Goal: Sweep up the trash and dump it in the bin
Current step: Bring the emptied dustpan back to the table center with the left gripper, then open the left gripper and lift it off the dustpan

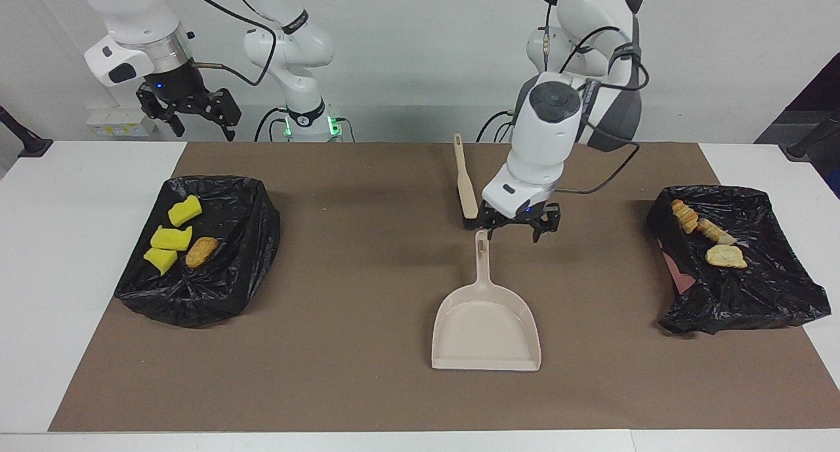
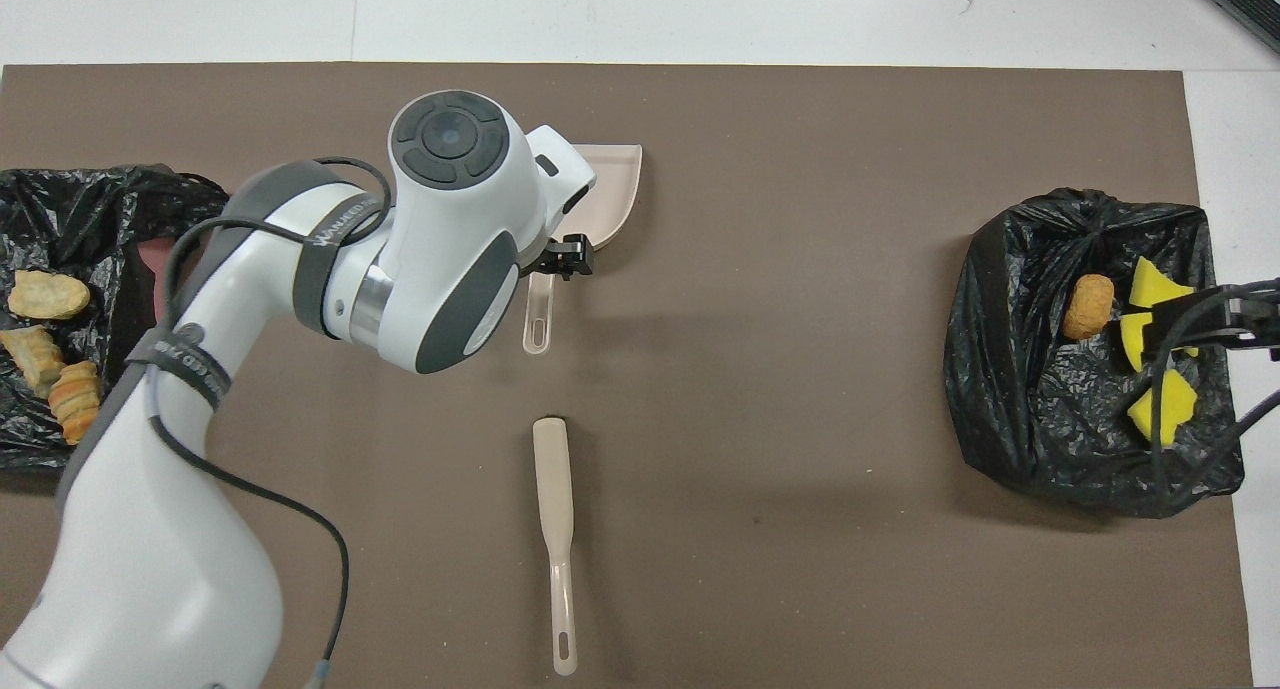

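The beige dustpan lies flat on the brown mat, its handle pointing toward the robots. My left gripper hangs open high above the handle's end and holds nothing. The beige brush lies beside it, nearer to the robots. Three yellow chunks and a golden-brown lump of trash rest in the black-bagged bin at the right arm's end. Pale bread-like trash pieces lie in the other black-bagged bin at the left arm's end. My right gripper waits open, raised.
The brown mat covers most of the white table. In the overhead view the dustpan is half covered by the left arm, and the brush lies apart from it.
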